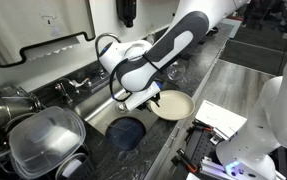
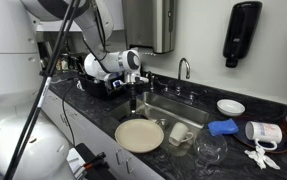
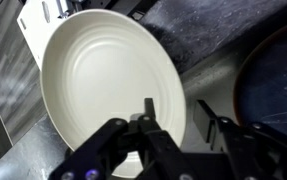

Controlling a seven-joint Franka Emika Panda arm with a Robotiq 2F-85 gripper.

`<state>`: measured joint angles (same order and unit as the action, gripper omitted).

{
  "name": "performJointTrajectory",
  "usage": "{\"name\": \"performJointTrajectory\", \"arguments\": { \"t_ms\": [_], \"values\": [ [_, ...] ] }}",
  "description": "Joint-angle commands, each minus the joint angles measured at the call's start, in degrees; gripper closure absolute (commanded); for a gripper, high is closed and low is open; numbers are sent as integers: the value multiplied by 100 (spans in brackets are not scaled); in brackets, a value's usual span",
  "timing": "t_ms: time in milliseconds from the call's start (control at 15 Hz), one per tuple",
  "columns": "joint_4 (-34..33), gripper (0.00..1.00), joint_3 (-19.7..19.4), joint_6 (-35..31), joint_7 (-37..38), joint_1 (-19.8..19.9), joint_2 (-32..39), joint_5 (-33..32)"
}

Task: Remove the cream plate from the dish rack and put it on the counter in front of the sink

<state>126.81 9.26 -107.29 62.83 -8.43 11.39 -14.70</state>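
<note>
From where I stand, the nearest thing is the cream plate [image 2: 140, 135], lying flat and right side up on the front strip of the counter [image 2: 95, 112], the dark speckled stone just before the sink [image 2: 173, 108]. It is out of the dish rack and nothing holds it. The gripper [image 2: 133, 100] hangs just above the plate's rim, at about 12 o'clock from the plate's middle. In the wrist view the plate [image 3: 108, 85] fills about a third of the picture. The black fingers [image 3: 148, 112] are about half open and still opening with the plate's near edge showing below the gap between them, so the gripper [image 3: 180, 128] is released and clasps nothing. A small white cup [image 2: 180, 133] lies at about 3 o'clock from the plate, close beside it. Behind the plate the steel basin opens out. In an exterior view the plate [image 1: 175, 104] sits at the basin's edge, and a round dark-blue item [image 1: 126, 131] rests on the sink bottom, at 8 o'clock from the plate. Further back the curved faucet [image 2: 183, 68] rises at about 1 o'clock. The dish rack [image 2: 95, 85] stands on the counter at about 10 o'clock from the plate, well apart from it, behind the arm's white wrist. In an exterior view metal pots and a clear container [image 1: 45, 140] crowd that rack. Farthest off, a black dispenser [image 2: 241, 33] hangs on the wall.
</note>
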Motion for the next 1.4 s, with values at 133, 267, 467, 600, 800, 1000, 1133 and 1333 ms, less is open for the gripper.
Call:
{"name": "performJointTrajectory", "arguments": {
  "t_ms": [133, 267, 467, 600, 800, 1000, 1133, 1333],
  "values": [
    [-178, 9, -141, -46, -64, -119, 256, 315],
    [-187, 0, -156, -64, -74, -118, 269, 367],
    [-191, 0, -171, -145, -115, -108, 238, 450],
    [-101, 0, -144, -532, -428, -25, 107, 777],
    [97, 0, -174, -1138, -1011, 94, -281, 1474],
    [284, 0, -263, -1576, -1701, 194, -769, 2083],
    [337, 0, -314, -1797, -2263, 234, -1060, 2433],
    [454, 0, -363, -2074, -3023, 247, -1549, 2844]
  ]
}}
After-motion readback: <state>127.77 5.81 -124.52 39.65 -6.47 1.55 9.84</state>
